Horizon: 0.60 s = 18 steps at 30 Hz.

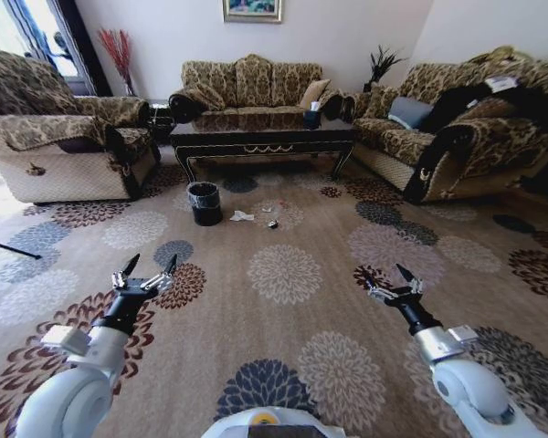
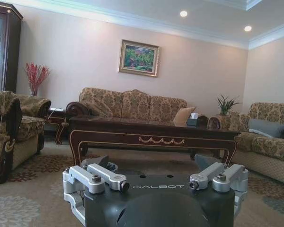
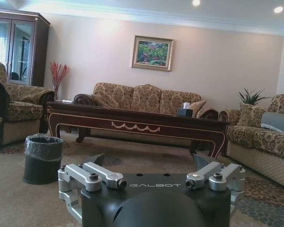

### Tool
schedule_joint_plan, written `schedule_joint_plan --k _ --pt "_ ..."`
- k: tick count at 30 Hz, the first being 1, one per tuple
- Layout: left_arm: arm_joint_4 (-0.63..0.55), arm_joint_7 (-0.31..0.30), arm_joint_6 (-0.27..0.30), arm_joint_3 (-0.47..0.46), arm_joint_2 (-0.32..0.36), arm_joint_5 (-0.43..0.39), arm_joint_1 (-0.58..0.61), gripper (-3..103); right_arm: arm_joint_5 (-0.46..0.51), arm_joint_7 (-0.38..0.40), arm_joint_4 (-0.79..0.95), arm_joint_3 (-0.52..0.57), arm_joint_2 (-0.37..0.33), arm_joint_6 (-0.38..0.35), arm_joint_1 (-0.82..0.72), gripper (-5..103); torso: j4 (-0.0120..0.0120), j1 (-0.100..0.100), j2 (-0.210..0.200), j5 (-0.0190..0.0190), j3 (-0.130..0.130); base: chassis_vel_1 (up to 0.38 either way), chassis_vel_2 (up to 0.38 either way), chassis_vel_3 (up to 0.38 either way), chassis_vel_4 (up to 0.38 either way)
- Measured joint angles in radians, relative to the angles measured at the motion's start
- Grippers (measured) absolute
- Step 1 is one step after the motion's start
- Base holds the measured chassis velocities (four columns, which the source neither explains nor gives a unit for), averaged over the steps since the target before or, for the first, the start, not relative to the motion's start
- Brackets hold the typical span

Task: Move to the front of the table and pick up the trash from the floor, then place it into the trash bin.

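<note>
Living room, sofas on three sides, patterned carpet floor (image 1: 283, 274) throughout. Both grippers are held out high over the carpet, well short of the work area. Left gripper (image 1: 146, 271): jaws spread wide, holding nothing. Right gripper (image 1: 388, 278): jaws likewise spread wide and empty. Ahead of both lies open carpet, then the trash, then the table (image 1: 265, 137) in front of the far sofa. The bin (image 1: 204, 202) stands on the floor near the table's left front leg; in the right wrist view it is upright with a crinkled liner folded over its rim (image 3: 42, 158). The trash lies just right of the bin: a crumpled white tissue (image 1: 242, 216), then a pale piece and a small dark object (image 1: 272, 224) a little farther right; these two are too small to identify. Handling judgement: the tissue is very light and soft, will collapse under the jaws and needs no force; pinch it at its highest crumpled fold, with the fingertips brushing the carpet pile. The dark object looks hard and compact; it may roll or slip, so close across its widest part from directly above. The bin is light and could tip if struck; release from above the liner opening, without contact. Task status: approach not complete; nothing yet picked up.
</note>
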Motion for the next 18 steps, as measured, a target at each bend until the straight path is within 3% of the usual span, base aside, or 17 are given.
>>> schedule_joint_plan --k 5,18 --pt "0.000 0.000 -0.020 0.020 -0.007 0.010 0.000 100 0.024 0.002 0.003 -0.006 0.000 0.030 0.002 100 0.0000 0.000 -0.017 0.0000 -0.018 0.000 0.000 0.000 0.000" --pt "0.052 -0.003 -0.038 0.070 -0.036 0.074 0.008 100 0.012 -0.077 -0.011 -0.010 0.017 0.056 0.012 100 -0.0001 0.000 -0.019 0.0000 -0.020 0.000 0.000 0.000 0.000"
